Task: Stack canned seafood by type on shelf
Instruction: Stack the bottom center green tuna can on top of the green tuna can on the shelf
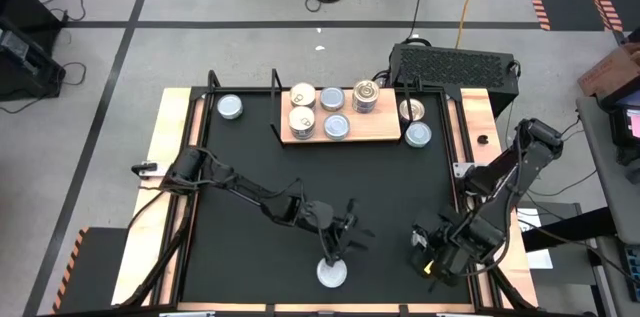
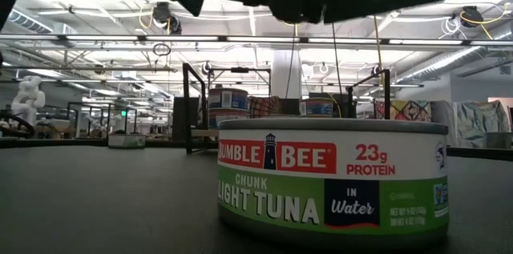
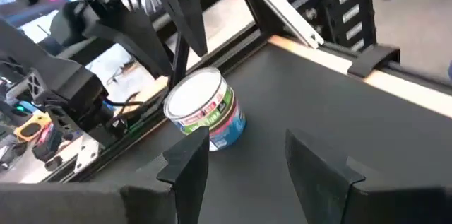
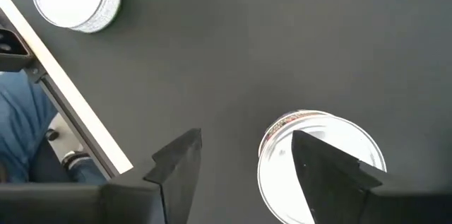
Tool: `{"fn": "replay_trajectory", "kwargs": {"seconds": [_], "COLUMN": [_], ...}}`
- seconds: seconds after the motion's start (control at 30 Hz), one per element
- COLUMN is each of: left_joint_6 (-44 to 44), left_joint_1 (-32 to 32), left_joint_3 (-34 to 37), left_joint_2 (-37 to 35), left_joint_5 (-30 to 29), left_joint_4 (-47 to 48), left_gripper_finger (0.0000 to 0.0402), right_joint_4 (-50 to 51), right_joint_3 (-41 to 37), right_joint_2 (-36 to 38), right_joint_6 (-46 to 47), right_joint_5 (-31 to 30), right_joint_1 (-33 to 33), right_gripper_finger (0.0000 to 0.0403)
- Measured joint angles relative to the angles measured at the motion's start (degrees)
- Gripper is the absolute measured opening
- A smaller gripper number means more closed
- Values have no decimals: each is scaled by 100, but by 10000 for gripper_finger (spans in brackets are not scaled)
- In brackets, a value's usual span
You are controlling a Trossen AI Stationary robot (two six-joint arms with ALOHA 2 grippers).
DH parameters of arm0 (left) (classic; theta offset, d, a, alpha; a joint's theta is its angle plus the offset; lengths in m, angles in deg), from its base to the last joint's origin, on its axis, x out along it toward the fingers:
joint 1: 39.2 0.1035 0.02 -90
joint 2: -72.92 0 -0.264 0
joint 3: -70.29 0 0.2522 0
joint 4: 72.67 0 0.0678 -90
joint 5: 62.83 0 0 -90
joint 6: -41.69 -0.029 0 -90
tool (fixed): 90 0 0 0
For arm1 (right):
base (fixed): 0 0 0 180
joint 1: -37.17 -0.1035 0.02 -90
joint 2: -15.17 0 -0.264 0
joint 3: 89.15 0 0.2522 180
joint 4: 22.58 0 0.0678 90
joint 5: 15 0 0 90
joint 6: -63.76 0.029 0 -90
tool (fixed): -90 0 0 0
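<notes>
A green-labelled tuna tin (image 1: pixel 332 274) stands upright near the table's near edge; the low view shows it large (image 2: pixel 333 178). My left gripper (image 1: pixel 338 242) hovers open just on its far side, and the tin (image 3: pixel 205 111) sits to the near side of the fingers, not between them. My right gripper (image 1: pixel 432 255) is open and points down over a silver-topped tin (image 4: pixel 321 171), which its own body hides in the high view. The shelf (image 1: pixel 385 135) is a wooden board at the far side carrying several tins, more than one pair stacked (image 1: pixel 367 97). My right gripper comes from above, pointing down. One finger (image 4: pixel 332 171) lies over the top of the silver-topped tin and the other stands clear on bare table. Whether that finger touches the tin, I cannot tell.
Three loose tins stand on the table by the shelf: one to its left (image 1: pixel 230 107) and two to its right (image 1: pixel 411 109), (image 1: pixel 418 135). A black ribbed box (image 1: pixel 455 62) sits beyond the far right corner. Blue cloth (image 4: pixel 21 125) shows past the near edge.
</notes>
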Motion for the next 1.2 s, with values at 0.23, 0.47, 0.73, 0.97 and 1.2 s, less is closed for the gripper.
{"fn": "replay_trajectory", "kwargs": {"seconds": [0.23,0.47,0.73,0.97,1.2], "left_joint_6": [-407,-249,948,1912,2433], "left_joint_1": [47,54,26,301,480], "left_joint_3": [-398,-518,-525,-431,-437], "left_joint_2": [59,-112,-872,-747,-415], "left_joint_5": [440,446,1379,2200,2250], "left_joint_4": [405,2100,4445,4567,4393], "left_gripper_finger": [187,187,187,187,187], "right_joint_4": [-33,-114,-150,-142,-149], "right_joint_3": [0,2,2,2,2], "right_joint_2": [0,-82,-321,-451,-461], "right_joint_6": [138,70,-374,-637,-631], "right_joint_5": [-229,-601,-634,-683,-778], "right_joint_1": [-165,-197,-199,-186,-188], "right_gripper_finger": [212,212,212,212,212]}}
